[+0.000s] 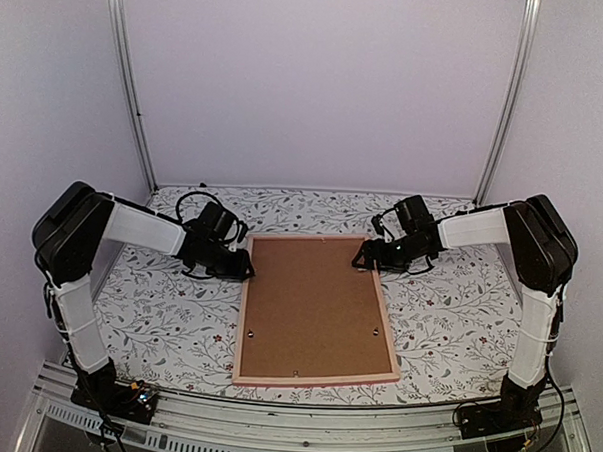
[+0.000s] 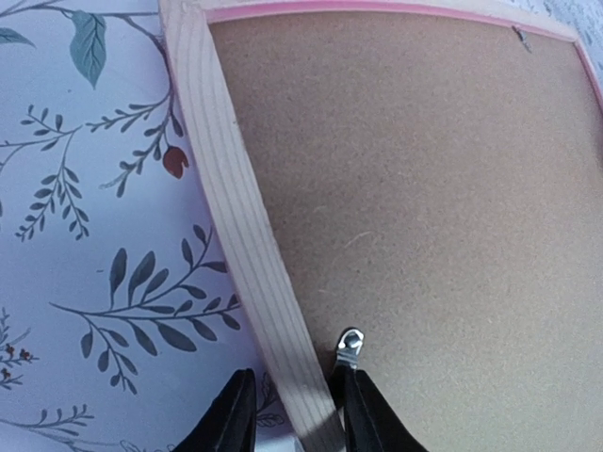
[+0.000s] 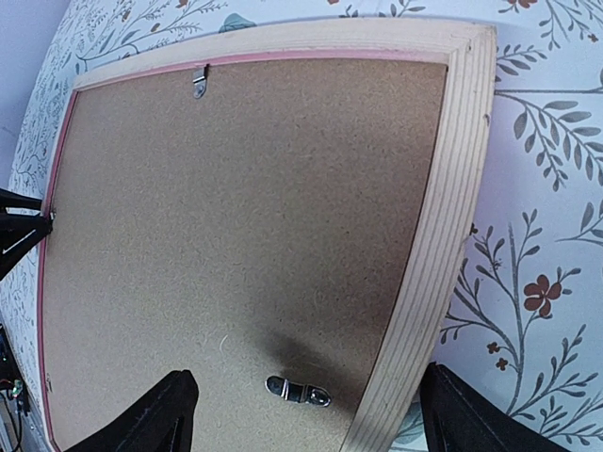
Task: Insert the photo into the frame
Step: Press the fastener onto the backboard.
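The thin rectangular picture frame (image 1: 315,380), pale wood edged pink, lies back-up on the floral counter (image 1: 158,310), filled by a plain brown backing board (image 1: 313,307). The left pincer (image 2: 292,414) straddles its left rail, narrowly parted. The right pincer (image 3: 306,414) gapes wide across the right rail, holding nothing.
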